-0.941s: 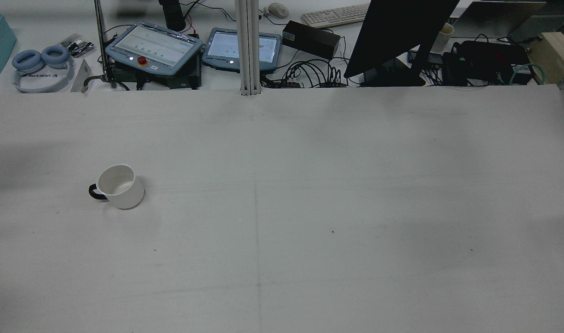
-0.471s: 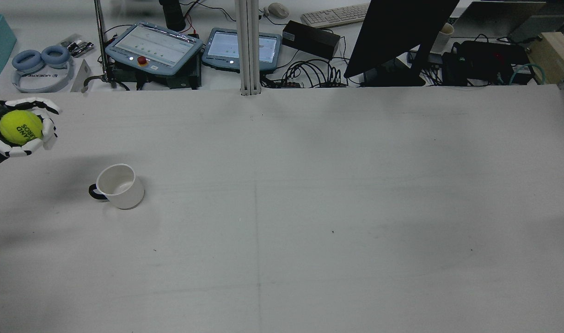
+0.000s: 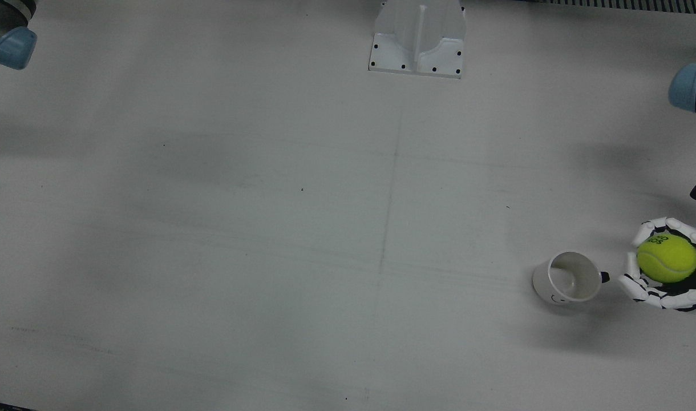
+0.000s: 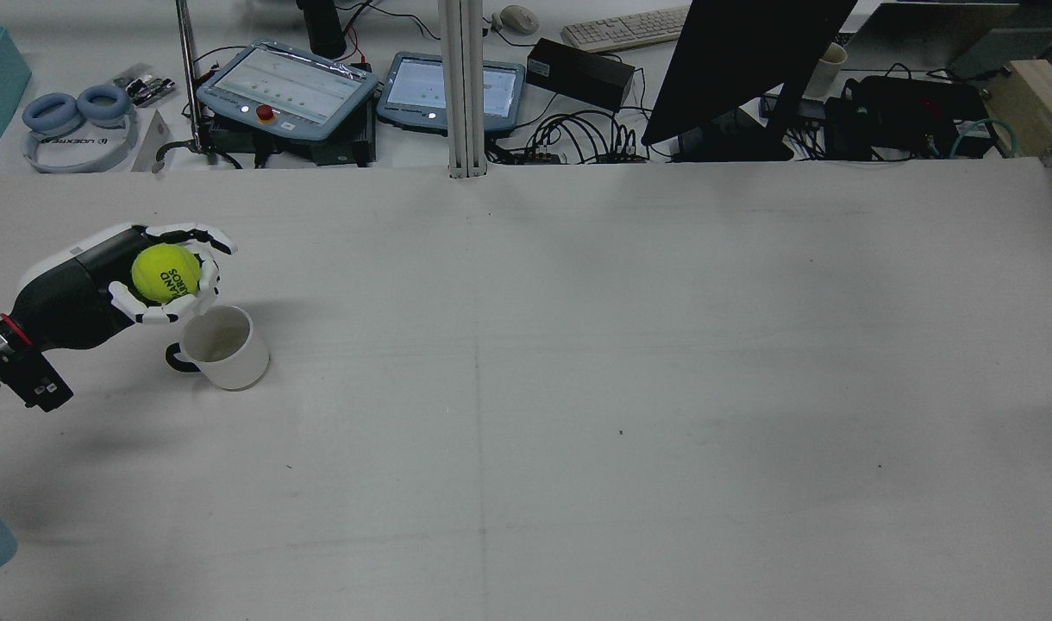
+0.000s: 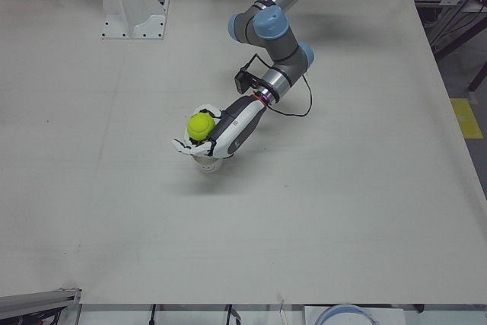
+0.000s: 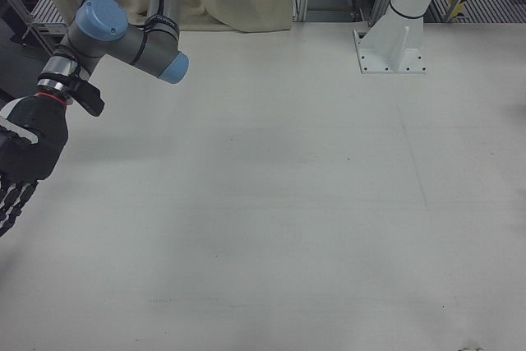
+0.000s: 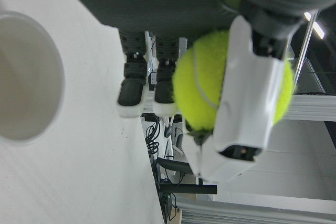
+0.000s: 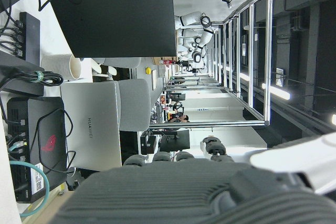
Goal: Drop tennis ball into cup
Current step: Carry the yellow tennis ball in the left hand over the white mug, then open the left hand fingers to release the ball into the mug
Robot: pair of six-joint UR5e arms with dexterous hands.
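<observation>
A yellow-green tennis ball point(image 4: 165, 272) sits in my left hand point(image 4: 95, 297), which is shut on it with white fingers point(image 7: 252, 103) wrapped around. The white cup point(image 4: 224, 347) with a black handle stands upright on the table, mouth up and nothing inside. In the front view the ball point(image 3: 667, 259) and left hand point(image 3: 639, 283) are just right of the cup point(image 3: 566, 278), on its handle side and not over its mouth. The left-front view shows the ball point(image 5: 201, 125) raised above the cup point(image 5: 207, 164). My right hand point(image 6: 25, 154) hangs at the table's side edge, fingers straight, holding nothing.
The camera post's white base point(image 3: 416, 37) is bolted at the robot side of the table. Beyond the far table edge are two teach pendants point(image 4: 289, 86), headphones point(image 4: 73, 125), cables and a dark monitor point(image 4: 742, 60).
The left hand with the ball came into the rear view from the left edge and moved right and nearer, up to the cup. The cup has not moved.
</observation>
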